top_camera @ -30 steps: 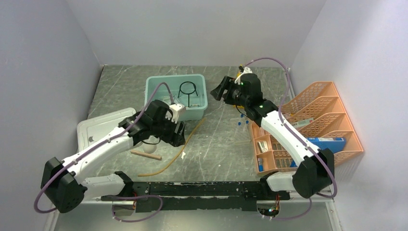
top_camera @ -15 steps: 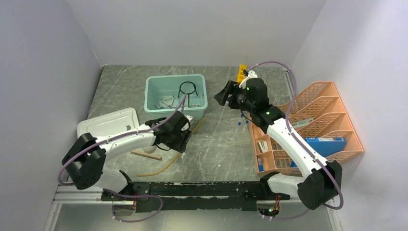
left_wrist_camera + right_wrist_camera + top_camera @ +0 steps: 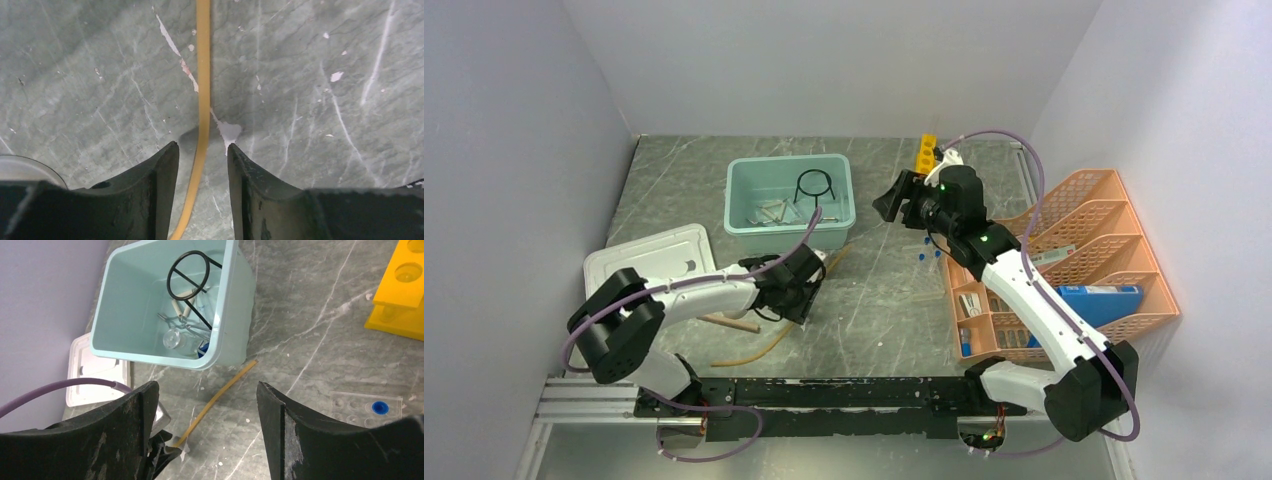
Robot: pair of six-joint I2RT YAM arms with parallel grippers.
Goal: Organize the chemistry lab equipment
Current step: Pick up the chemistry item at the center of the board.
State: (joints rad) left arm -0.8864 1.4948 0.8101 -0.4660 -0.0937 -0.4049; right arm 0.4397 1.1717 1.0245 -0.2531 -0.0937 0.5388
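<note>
Working the long tan rubber hose (image 3: 202, 75) with the left gripper (image 3: 200, 147). Spread, one finger each side of the hose, gaps visible on both sides, so no pinch yet. Low over the grey marble-pattern table (image 3: 310, 75), hose centred between the fingers. Likely set up that way so closing catches it square instead of rolling it out. Hose lying flat, running from just beside the front corner of the pale teal plastic tub (image 3: 742, 200) down toward the near edge, passing under the left wrist in the top view.

Holding the right gripper (image 3: 207, 385) up high between the tub and the yellow plastic test-tube rack with holes (image 3: 400, 285). Spread wide, nothing in it. Probably parked there to stay clear of the left arm.

In the tub: black wire ring stand (image 3: 814, 187), silver wire clips (image 3: 187, 326), something clear underneath, too tangled to sort out. Reads as the tub being the collection point, hence hose next.

Out on the table: thin wooden stick (image 3: 724, 322) near the grey-white lid (image 3: 644, 262), small blue-capped clear tubes (image 3: 929, 253) beside the orange mesh desk organiser (image 3: 1084, 240), rack at the back.

Next, by judgement: close on the hose, lift, feed into the tub. Long and floppy, so expect trailing ends, possible snag on the stick or draping over the rim. Roughly mid-length grab helps balance both tails.
</note>
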